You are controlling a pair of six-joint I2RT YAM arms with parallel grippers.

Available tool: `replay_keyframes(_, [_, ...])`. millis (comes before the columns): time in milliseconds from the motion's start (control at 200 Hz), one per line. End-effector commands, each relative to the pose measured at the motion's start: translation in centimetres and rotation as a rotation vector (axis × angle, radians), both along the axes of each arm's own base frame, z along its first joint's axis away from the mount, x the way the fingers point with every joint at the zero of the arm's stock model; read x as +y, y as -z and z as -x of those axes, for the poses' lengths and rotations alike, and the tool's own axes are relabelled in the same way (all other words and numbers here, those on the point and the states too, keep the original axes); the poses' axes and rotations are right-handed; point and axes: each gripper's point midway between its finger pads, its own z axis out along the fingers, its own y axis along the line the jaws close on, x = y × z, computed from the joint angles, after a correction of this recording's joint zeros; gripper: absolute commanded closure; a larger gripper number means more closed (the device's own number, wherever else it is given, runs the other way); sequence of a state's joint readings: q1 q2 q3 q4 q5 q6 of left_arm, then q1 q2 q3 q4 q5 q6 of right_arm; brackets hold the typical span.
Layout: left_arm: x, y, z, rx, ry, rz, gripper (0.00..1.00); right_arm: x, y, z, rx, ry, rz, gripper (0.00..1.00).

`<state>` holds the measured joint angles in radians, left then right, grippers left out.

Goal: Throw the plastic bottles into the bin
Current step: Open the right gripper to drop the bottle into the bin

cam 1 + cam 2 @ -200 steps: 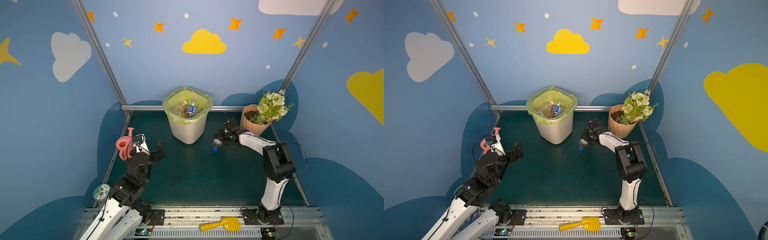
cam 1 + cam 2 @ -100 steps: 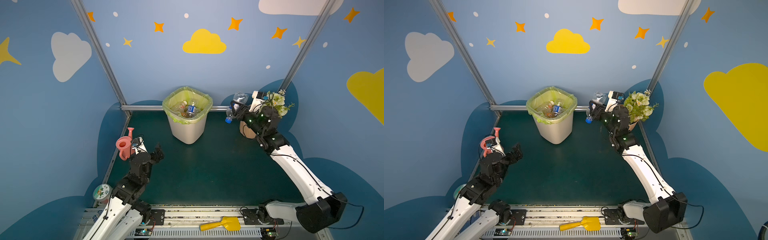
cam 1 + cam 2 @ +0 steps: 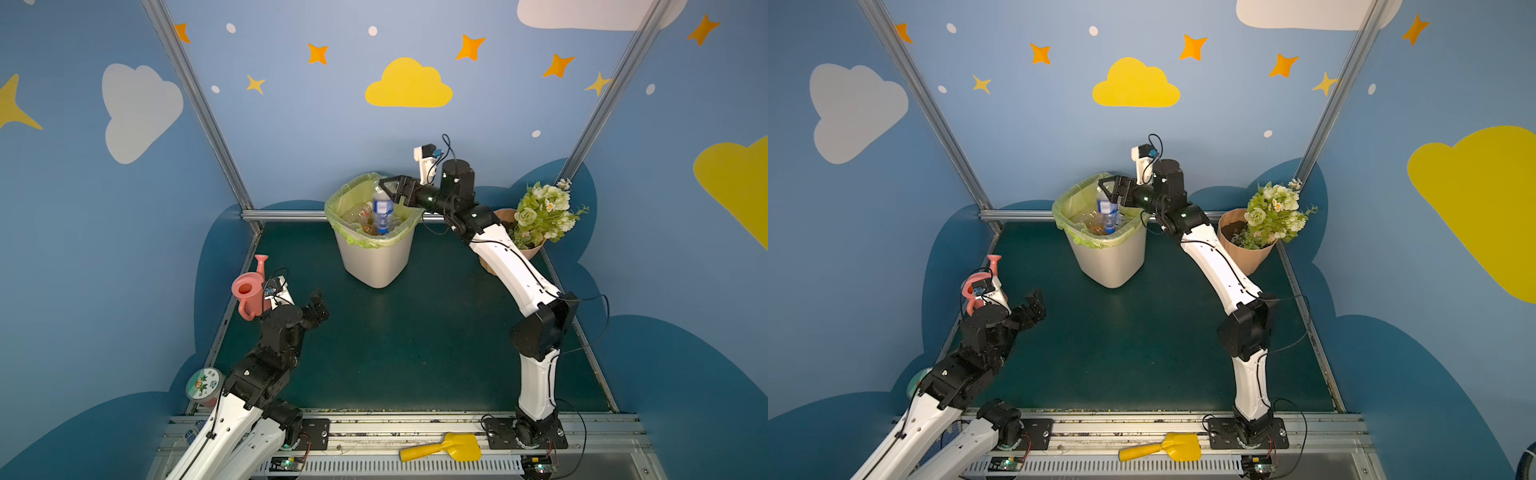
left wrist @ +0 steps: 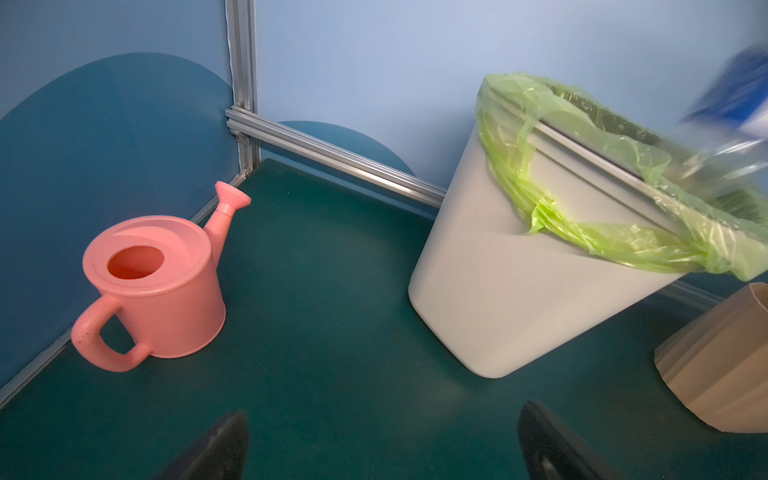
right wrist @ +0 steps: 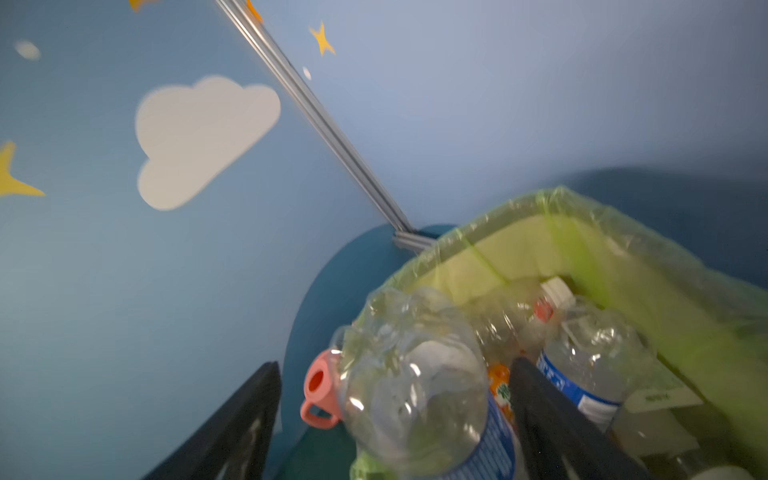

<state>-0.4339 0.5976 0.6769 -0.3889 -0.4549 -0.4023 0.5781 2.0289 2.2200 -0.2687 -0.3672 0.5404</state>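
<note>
Drop step: my right hand (image 3: 387,190) is spread over the bin (image 3: 374,262) at twelve o'clock, and the blue-labelled bottle (image 3: 381,210) is dropping in. The left hand (image 3: 318,305) is spread and empty at eight. Next, I'd lift clear of the rim.

Pretty soft, even light from overhead with barely any shadows on the dark tabletop (image 3: 395,332), top views bow at the edges, and the bottle (image 4: 731,104) is just a smeared blur in the left wrist view, right wrist view's streaky all over too.
</note>
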Motion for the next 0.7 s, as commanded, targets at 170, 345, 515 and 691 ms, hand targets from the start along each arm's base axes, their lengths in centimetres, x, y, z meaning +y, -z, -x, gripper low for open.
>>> replay_keyframes(170, [0.8, -0.8, 1.0, -0.024, -0.027, 0.027, 0.00, -12.0, -8.4, 5.0, -0.204, 0.283, 0.045, 0.05])
replay_keyframes(345, [1.6, -0.5, 1.0, -0.026, -0.073, 0.014, 0.00, -19.1, -7.1, 7.8, -0.270, 0.456, 0.096, 0.05])
replay_keyframes(515, [3.2, 0.5, 1.2, -0.013, -0.161, -0.026, 0.00, -26.9, 1.0, 9.4, -0.239, 0.681, 0.255, 0.05])
replay_keyframes(691, [5.1, 1.8, 1.6, -0.024, -0.263, -0.111, 0.00, -32.8, 11.5, 11.3, -0.276, 0.871, 0.497, 0.04])
